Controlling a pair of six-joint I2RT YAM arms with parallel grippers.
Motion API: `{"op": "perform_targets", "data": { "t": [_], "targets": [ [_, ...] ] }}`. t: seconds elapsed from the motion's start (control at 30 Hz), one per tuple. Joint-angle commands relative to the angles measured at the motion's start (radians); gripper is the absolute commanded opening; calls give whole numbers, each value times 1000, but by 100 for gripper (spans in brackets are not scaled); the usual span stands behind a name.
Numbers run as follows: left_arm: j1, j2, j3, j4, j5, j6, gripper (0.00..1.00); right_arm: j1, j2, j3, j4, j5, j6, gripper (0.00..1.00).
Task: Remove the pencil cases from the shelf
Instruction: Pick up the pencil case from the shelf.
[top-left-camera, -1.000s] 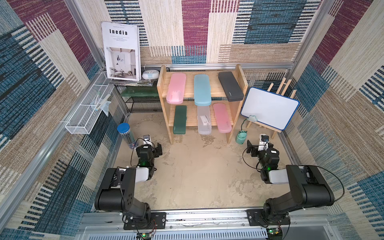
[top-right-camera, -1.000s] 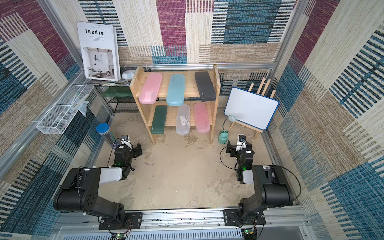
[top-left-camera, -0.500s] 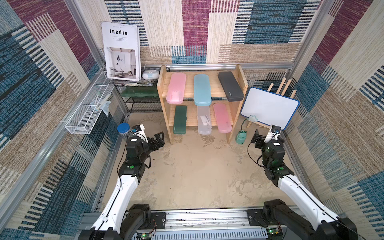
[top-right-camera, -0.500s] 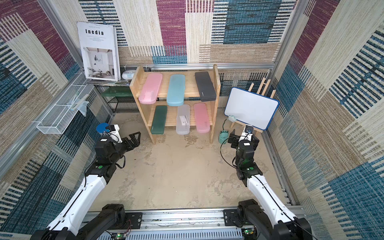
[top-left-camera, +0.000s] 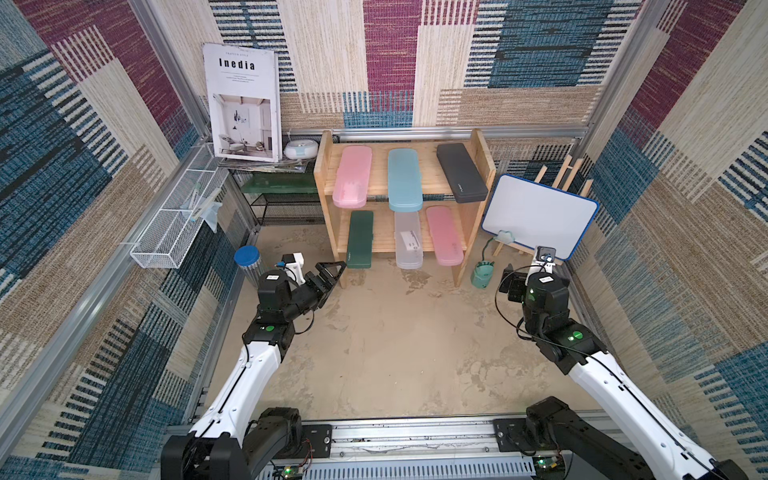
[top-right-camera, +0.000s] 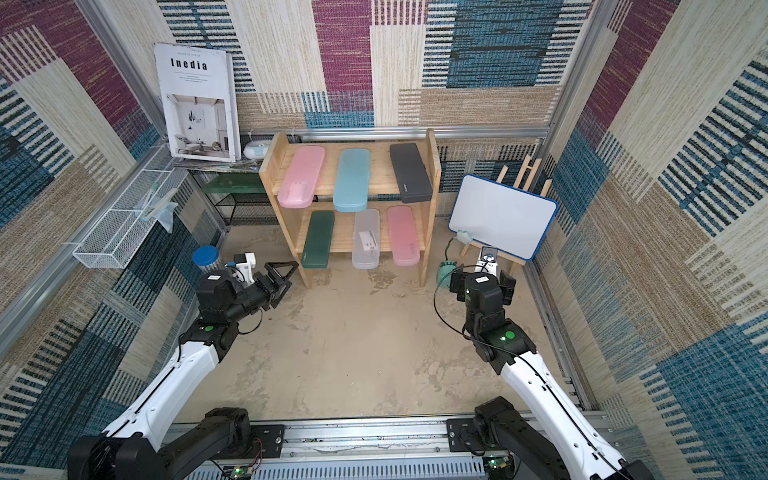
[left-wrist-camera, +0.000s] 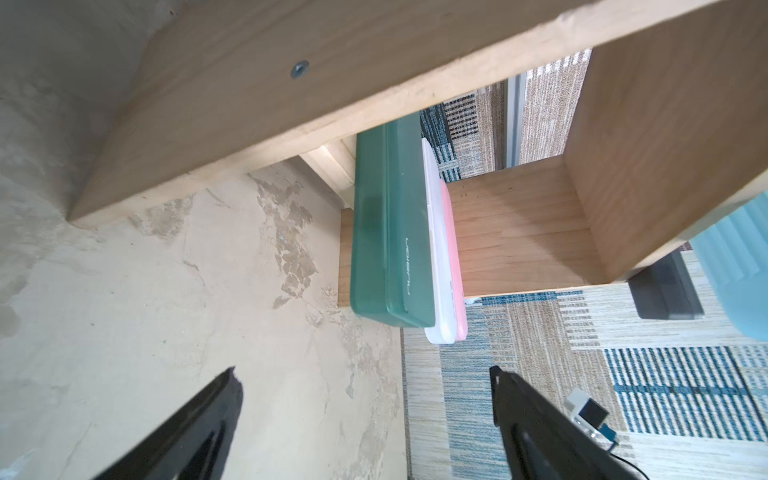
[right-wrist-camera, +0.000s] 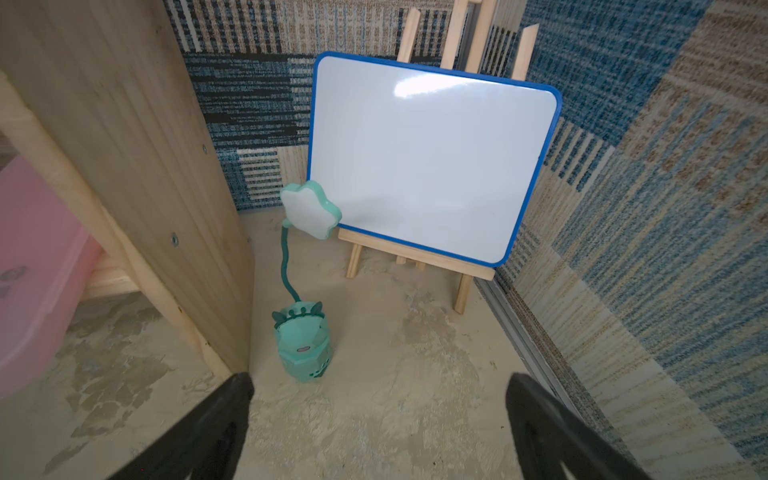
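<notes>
**Both pincers released, nothing lifted yet**

All six pencil cases (top-left-camera: 404, 178) lie on the shelf (top-left-camera: 430, 178), three per tier, ends overhanging. Left pincer (left-wrist-camera: 362, 370) gapes empty near the dark green case (top-left-camera: 360, 239); risk: clipping the side panel (left-wrist-camera: 249, 104), shoving the shelf. Right pincer (right-wrist-camera: 379, 376), gaping too, faces the teal lamp (right-wrist-camera: 303, 349); a swing could topple it.

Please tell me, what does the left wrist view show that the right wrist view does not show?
Only the left wrist view: the dark green case, the frosted clear case, the black case and the light blue case. Only the right wrist view: the whiteboard and the teal lamp. Both: the wooden shelf, the lower pink case and the sandy floor.
</notes>
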Motion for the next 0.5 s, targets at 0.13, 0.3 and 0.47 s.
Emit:
{"op": "perform_targets", "data": {
  "t": [0.13,0.3,0.47],
  "targets": [
    [-12,111,61,73,71,-48,99,24,43,46,-27,3,23,99],
    [-18,199,73,169,77,-95,96,38,68,65,-18,5,19,100],
    [-25,283,96,257,74,-136,89,51,89,70,3,4,10,99]
  ]
}}
